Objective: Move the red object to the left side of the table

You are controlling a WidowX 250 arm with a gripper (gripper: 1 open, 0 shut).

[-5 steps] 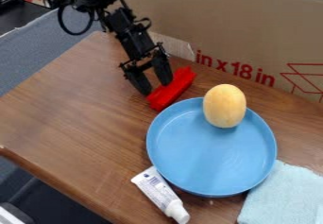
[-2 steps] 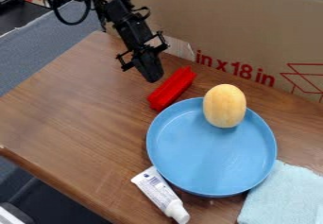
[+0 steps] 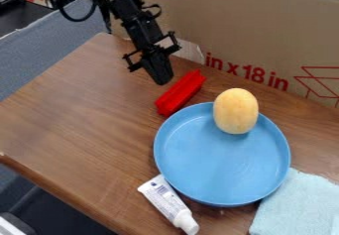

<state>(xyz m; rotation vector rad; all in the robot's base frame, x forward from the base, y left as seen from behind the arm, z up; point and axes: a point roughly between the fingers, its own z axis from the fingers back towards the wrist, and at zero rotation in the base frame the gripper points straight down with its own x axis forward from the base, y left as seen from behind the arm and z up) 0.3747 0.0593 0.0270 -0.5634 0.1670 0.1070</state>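
**Closed gripper beside an ungrasped red object: risks for the coming move**

The gripper [image 3: 158, 73] is hanging in the upper centre of the frame with its jaws together and nothing between them. It is pointing steeply downward, just up and left of the red object [image 3: 179, 92]. The red object is lying flat on the tabletop [image 3: 79, 120], slanting from lower left to upper right, between the gripper and the blue plate [image 3: 199, 179], close to the plate's upper rim. Whether the fingertips are touching the block's upper end cannot be told from this view.

Judged risks:

- With the jaws shut and empty, the block is not secured. Any transfer toward the left of the frame would be leaving it behind, or would be relying on a push.
- A push from the present side would be driving the block down and right, toward the plate rim, the wrong way for the task.
- A push off the block's middle would be spinning the bar rather than sliding it.
- The cardboard box [image 3: 265, 41] is standing close behind, leaving little room for the arm to get round to the block's far side.
- The yellow egg-shaped thing [image 3: 236, 111] is resting on the plate and could be set rolling by a knock to the rim.
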